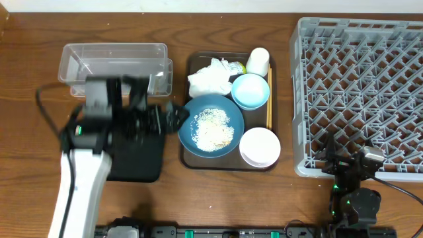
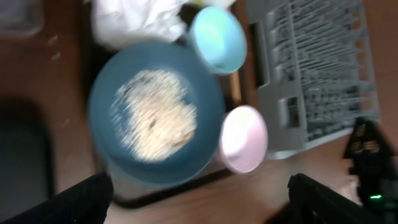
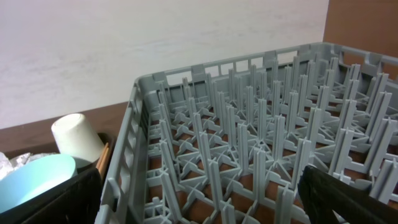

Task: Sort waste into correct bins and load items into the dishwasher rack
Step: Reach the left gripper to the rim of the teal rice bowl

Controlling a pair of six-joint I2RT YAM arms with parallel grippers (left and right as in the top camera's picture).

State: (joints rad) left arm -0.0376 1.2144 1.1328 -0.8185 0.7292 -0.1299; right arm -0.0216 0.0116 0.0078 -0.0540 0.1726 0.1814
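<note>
A dark tray (image 1: 187,66) holds a blue plate (image 1: 211,125) of rice-like scraps, a light blue bowl (image 1: 250,90), a white bowl (image 1: 260,146), a white cup (image 1: 258,61), a crumpled napkin (image 1: 210,78) and chopsticks (image 1: 269,99). My left gripper (image 1: 173,119) hovers at the plate's left edge, open and holding nothing. In the blurred left wrist view the plate (image 2: 155,115) lies ahead of the open gripper (image 2: 202,208). My right gripper (image 1: 347,164) sits low at the front edge of the grey dishwasher rack (image 1: 360,92), open and not holding anything (image 3: 205,205).
A clear plastic container (image 1: 114,63) stands at the back left. A black bin (image 1: 135,158) lies under my left arm. The right wrist view shows the rack's pegs (image 3: 249,155) close ahead, with the cup (image 3: 76,138) and light blue bowl (image 3: 31,180) to the left.
</note>
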